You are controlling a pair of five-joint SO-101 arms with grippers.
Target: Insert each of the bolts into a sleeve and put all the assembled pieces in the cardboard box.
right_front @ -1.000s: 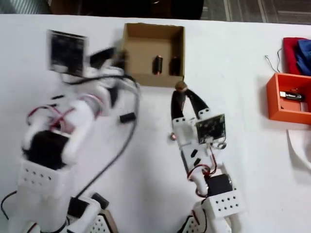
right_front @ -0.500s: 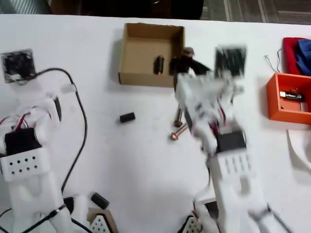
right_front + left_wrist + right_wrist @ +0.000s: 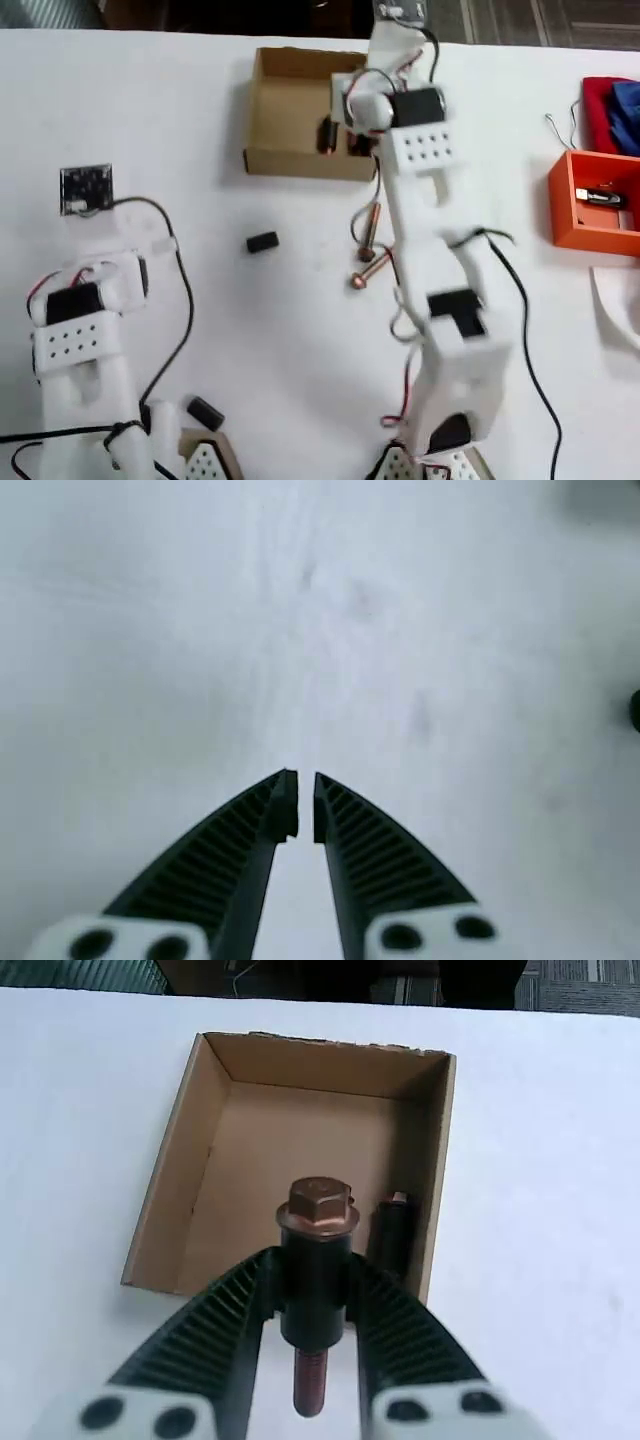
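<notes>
Arms, high view: right arm [image 3: 415, 150] extended over box [image 3: 265, 110]; two loose bolts [image 3: 369, 229] on table [image 3: 200, 60] just beside it, one sleeve [image 3: 262, 242] apart toward left arm [image 3: 75, 330], another sleeve [image 3: 205, 410] near that arm's base. Left wrist view: left claw [image 3: 305, 805] clenched on nothing, above bare table. Right wrist view: right claw [image 3: 316, 1295] grasps assembled piece [image 3: 318, 1260] by its sleeve, bolt head up, above box [image 3: 330, 1048]; a finished piece [image 3: 393, 1228] sits by the side wall. Risks: release close to the near wall could bounce the piece out; tilting could let the bolt slide from its sleeve.
</notes>
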